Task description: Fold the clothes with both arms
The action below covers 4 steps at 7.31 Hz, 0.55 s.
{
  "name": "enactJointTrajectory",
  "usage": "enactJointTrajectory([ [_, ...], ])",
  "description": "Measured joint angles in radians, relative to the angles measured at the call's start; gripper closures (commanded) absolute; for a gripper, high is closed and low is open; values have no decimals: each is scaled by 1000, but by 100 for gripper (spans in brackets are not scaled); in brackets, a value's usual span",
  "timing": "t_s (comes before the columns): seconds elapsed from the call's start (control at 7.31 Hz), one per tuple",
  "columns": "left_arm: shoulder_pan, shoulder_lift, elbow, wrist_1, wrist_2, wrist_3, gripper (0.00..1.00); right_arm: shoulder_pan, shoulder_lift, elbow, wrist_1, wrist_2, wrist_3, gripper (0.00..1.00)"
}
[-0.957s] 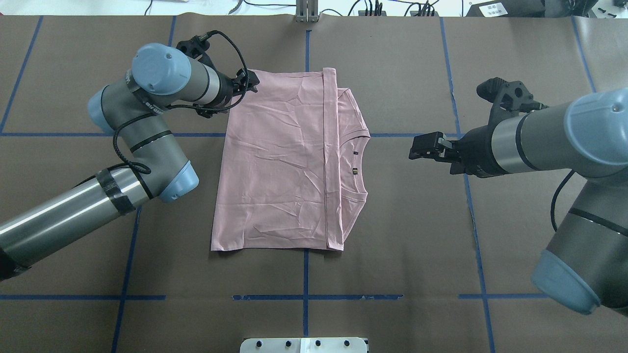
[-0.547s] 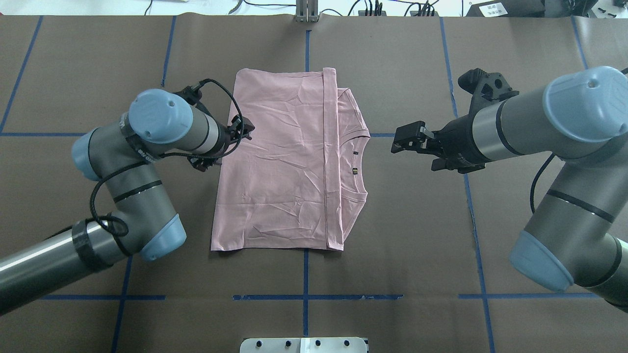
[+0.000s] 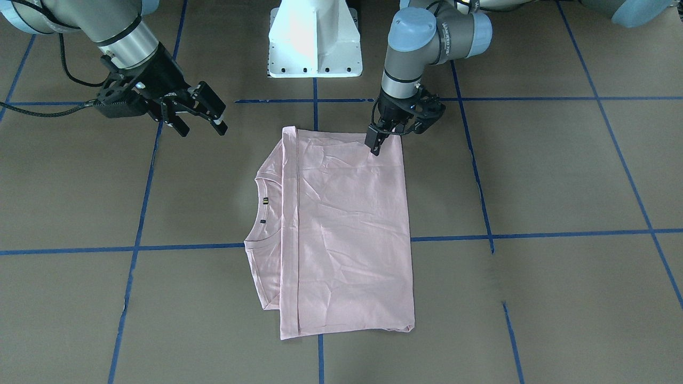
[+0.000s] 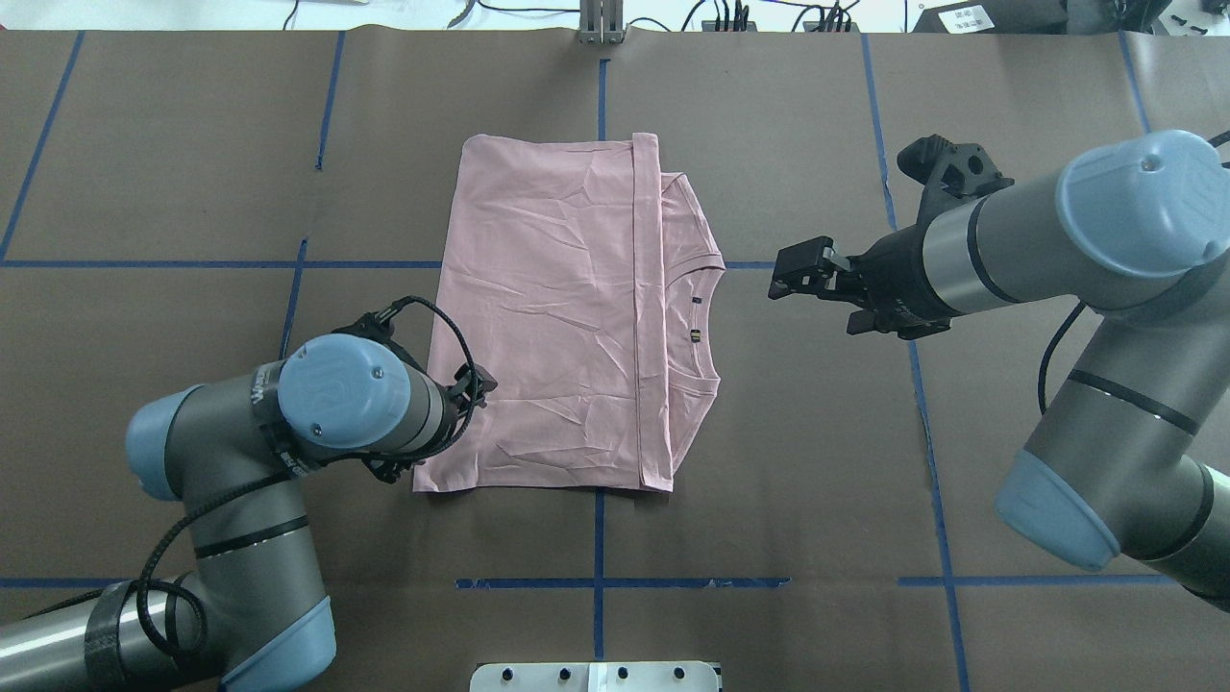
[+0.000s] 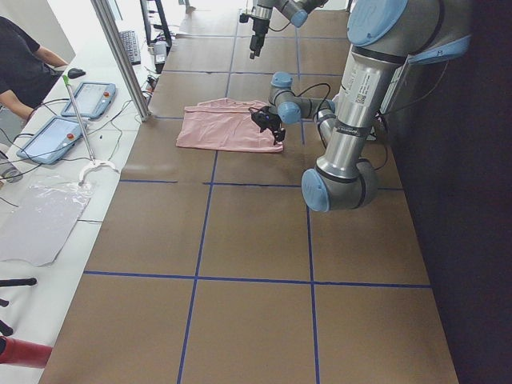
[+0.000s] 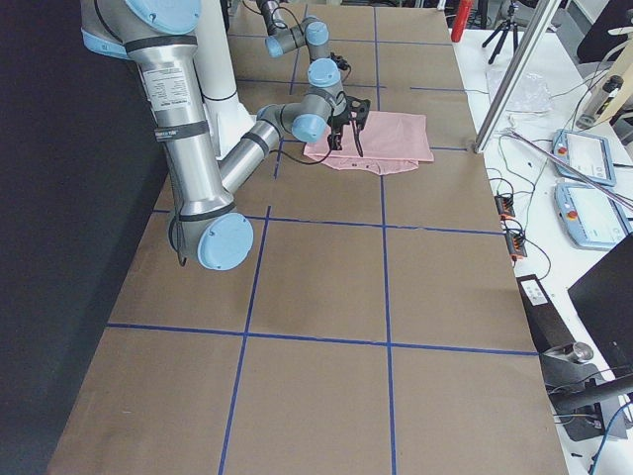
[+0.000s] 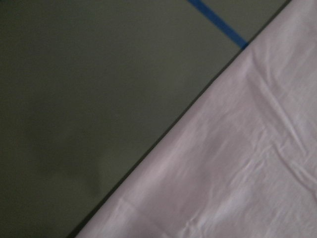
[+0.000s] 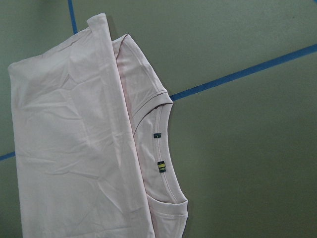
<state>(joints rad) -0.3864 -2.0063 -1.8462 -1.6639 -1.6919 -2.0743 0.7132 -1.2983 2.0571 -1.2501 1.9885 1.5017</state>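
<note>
On the brown worktop, the T-shirt was laid folded, centrally; right gripper was held spread; left gripper (whether open, cannot tell) was positioned toward the robot-side edge.

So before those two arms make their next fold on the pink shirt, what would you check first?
1. Light pink T-shirt lying flat on the brown table: ok.
2. Black two-finger left gripper over the shirt's edge: ok.
3. Left gripper open for grasping: cannot tell.
4. Black two-finger right gripper open: ok.
5. Right gripper over the shirt: not ok, it hangs beside the collar, off the cloth.
</note>
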Motion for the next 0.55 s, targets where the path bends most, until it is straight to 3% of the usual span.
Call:
enactJointTrajectory([
  [0.55, 30, 52, -28, 11, 17, -28, 0, 1, -1, 2, 0, 1, 0, 0],
])
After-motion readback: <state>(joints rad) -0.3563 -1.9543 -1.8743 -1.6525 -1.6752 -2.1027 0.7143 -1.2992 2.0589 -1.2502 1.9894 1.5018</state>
